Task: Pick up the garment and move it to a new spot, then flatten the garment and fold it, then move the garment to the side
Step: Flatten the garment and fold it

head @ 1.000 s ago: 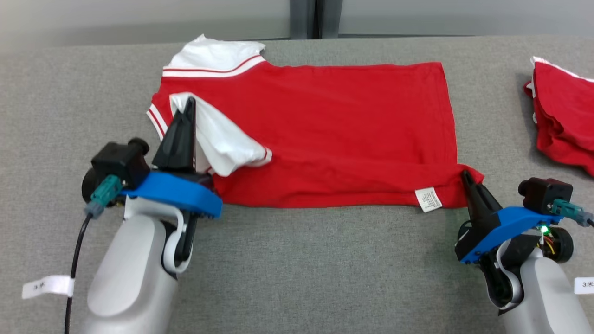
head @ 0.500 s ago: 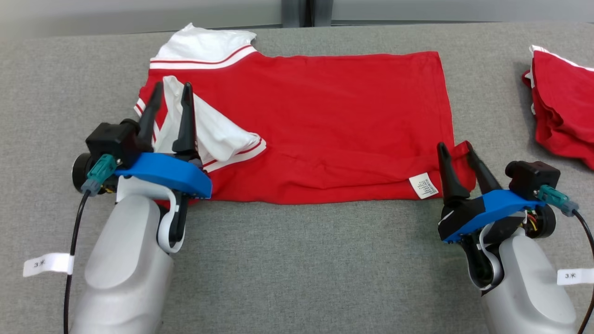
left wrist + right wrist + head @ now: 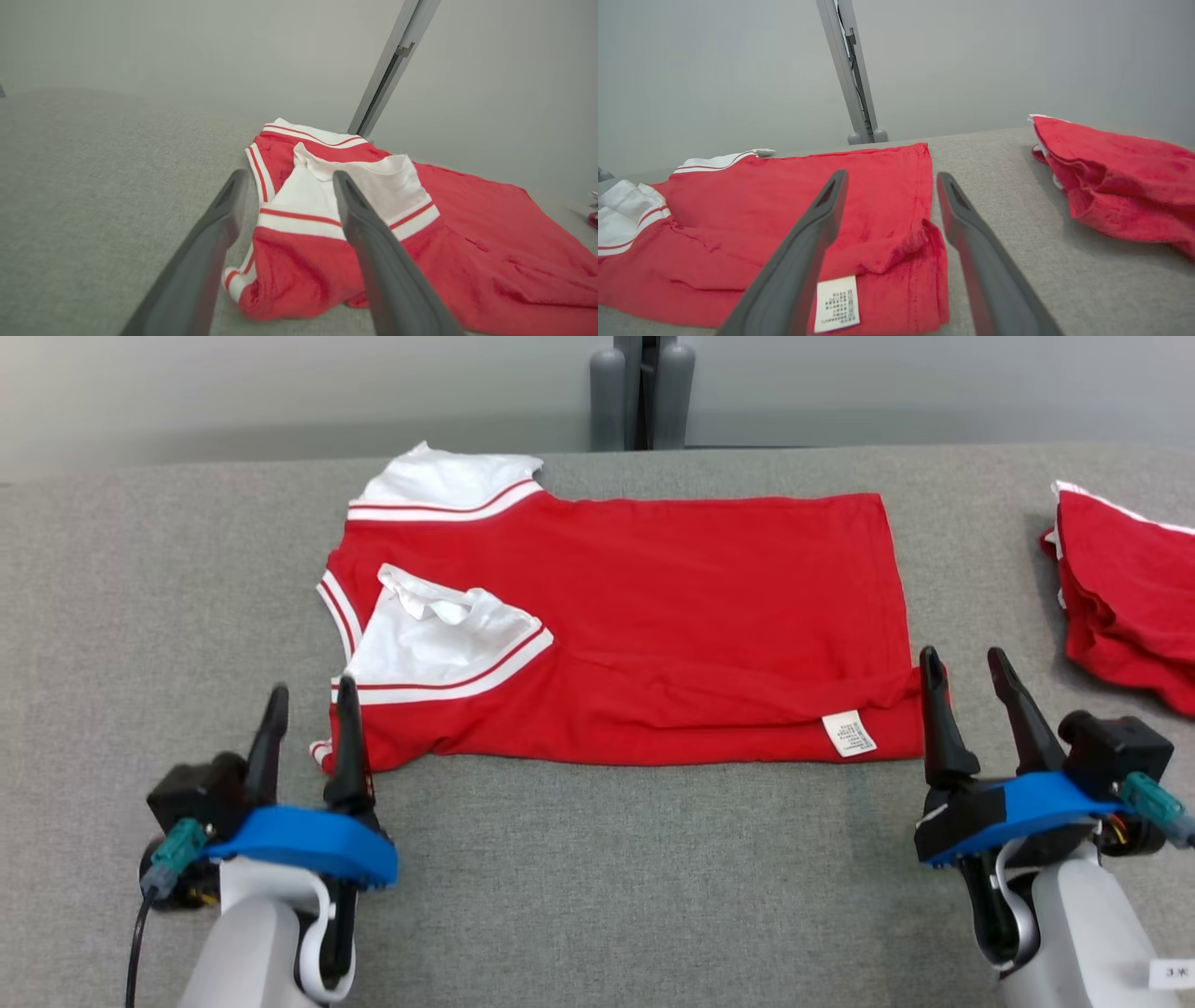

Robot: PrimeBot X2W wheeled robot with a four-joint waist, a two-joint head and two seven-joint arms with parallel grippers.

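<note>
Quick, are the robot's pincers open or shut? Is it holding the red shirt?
Left pincer: open, holding nothing, near a corner of the red fabric shirt with white striped sleeves.
Right pincer: open, holding nothing.

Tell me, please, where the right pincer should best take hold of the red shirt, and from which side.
Probably the near hem corner of the red shirt, beside the white label. Come from the robot's side with the open right pincer: there the cloth is doubled and puckers, giving an edge to pinch.
</note>
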